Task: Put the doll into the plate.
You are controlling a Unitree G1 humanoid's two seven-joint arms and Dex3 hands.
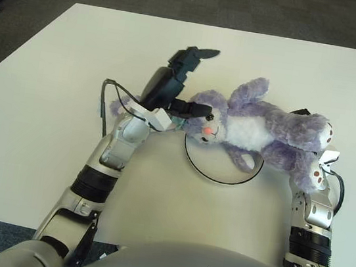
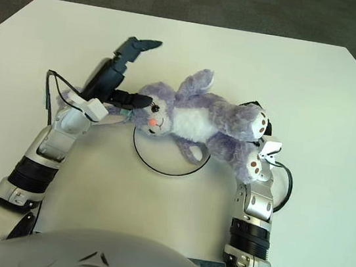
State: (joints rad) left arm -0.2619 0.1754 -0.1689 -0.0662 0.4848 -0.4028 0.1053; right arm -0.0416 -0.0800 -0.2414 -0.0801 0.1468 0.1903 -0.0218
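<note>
Our left hand (image 1: 175, 83) is raised at the doll's (image 1: 258, 128) head, fingers spread, gripping nothing. The doll lies across the plate (image 1: 219, 179), hiding its far rim. Our right hand (image 2: 262, 135) sits under the doll's legs; we cannot tell its fingers.

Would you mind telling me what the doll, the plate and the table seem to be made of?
Doll: soft plush fabric, judging by its fuzzy purple and white pile. Plate: unclear, perhaps plastic or ceramic; white with a thin dark rim and little shine. Table: smooth matte white top, probably laminate, with no visible grain.
</note>
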